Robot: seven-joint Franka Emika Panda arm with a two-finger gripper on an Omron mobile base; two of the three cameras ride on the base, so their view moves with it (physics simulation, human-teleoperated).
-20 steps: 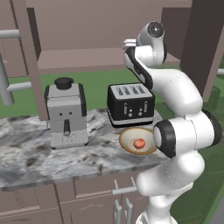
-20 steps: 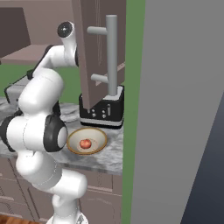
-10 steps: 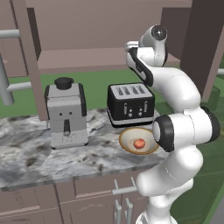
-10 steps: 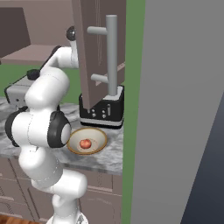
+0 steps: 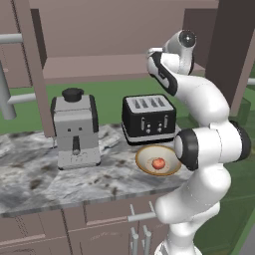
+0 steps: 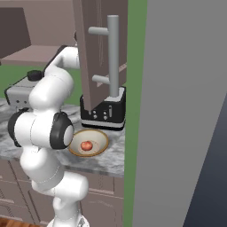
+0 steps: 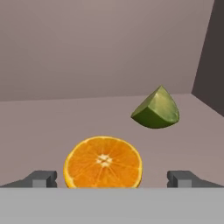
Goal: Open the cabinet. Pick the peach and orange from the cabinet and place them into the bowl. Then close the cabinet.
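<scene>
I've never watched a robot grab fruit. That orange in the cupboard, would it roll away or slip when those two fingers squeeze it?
The orange looks cut, with a flat face, so a nudge would be less likely to send it rolling far across the flat cabinet shelf. Its skin looks smooth, so it might slip unless squeezed across its widest part. The open gripper stands wider than the fruit, so it likely fits.

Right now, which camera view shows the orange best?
The hand view: the orange sits close and unobstructed on the cabinet floor, its cut face toward the camera, beside a green fruit. In both base views, I cannot make it out.

Arm raised, claw (image 7: 111, 178) wide apart
</scene>
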